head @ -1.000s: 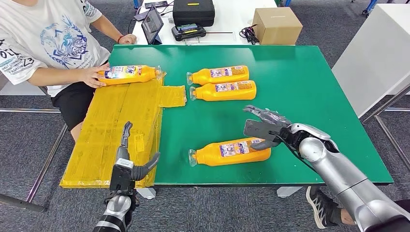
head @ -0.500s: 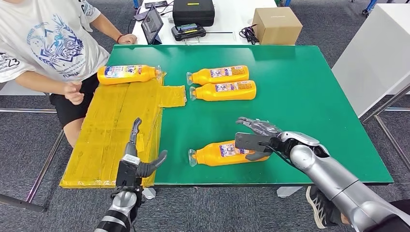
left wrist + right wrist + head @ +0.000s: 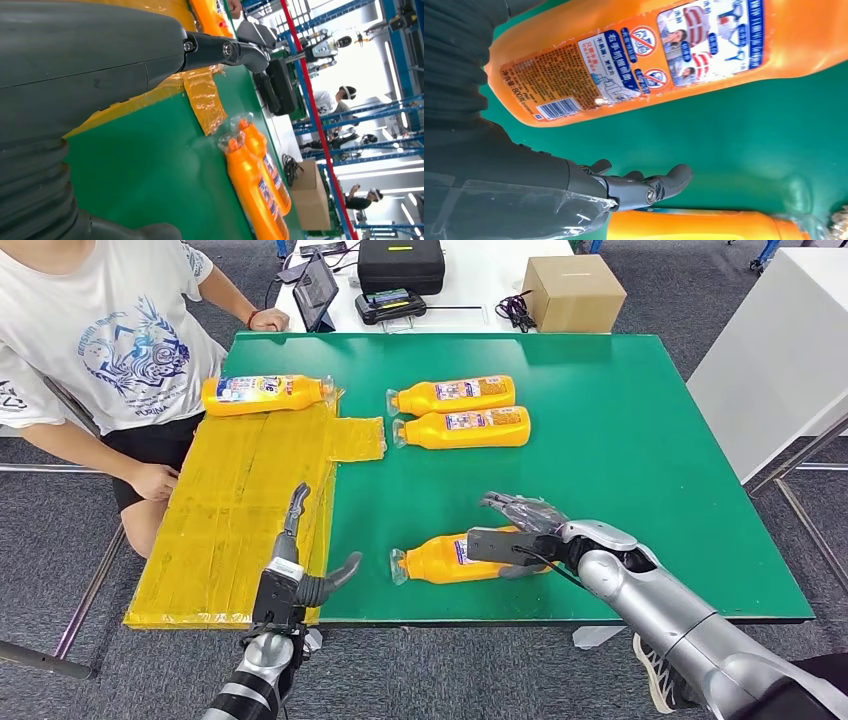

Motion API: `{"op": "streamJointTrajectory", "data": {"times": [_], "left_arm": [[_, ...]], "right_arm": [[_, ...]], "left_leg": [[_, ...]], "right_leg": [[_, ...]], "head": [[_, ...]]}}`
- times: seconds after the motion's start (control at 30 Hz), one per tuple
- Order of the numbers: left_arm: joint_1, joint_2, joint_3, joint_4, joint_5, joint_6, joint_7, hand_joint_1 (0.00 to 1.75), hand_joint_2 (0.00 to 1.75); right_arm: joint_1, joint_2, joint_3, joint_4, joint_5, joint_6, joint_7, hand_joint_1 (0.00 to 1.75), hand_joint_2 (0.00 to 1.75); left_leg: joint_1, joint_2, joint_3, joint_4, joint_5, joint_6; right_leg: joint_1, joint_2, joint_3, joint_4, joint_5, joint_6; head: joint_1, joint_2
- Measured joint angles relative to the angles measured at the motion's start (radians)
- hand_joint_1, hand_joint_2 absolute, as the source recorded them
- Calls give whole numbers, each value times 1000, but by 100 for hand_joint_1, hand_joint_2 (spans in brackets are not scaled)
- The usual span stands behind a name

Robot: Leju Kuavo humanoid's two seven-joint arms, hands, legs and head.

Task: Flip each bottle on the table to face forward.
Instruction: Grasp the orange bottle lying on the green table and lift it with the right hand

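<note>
My right hand (image 3: 512,540) had slid left along the nearest orange plastic bottle (image 3: 440,559), lying at 6 o'clock on the green table (image 3: 620,430). Fingers hung apart over it, gripping nothing, so no flip yet. Left hand (image 3: 300,575) moved right, open and empty. The person's hand (image 3: 155,480) left the far bottle (image 3: 265,393) at 10 o'clock.
</note>
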Motion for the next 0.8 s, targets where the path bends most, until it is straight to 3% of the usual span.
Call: {"op": "streamJointTrajectory", "data": {"times": [0.67, 0.8], "left_arm": [[0, 0, -2, 25, -3, -8, 0, 0, 175], [-5, -1, -6, 41, -7, -17, 0, 0, 175]], "right_arm": [[7, -6, 14, 17, 11, -11, 6, 0, 175], [48, -4, 15, 48, 56, -41, 15, 0, 175]], "left_leg": [[0, 0, 0, 0, 0, 0], [0, 0, 0, 0, 0, 0]], "right_leg": [[0, 0, 0, 0, 0, 0], [0, 0, 0, 0, 0, 0]], "head": [[0, 0], [0, 0]]}}
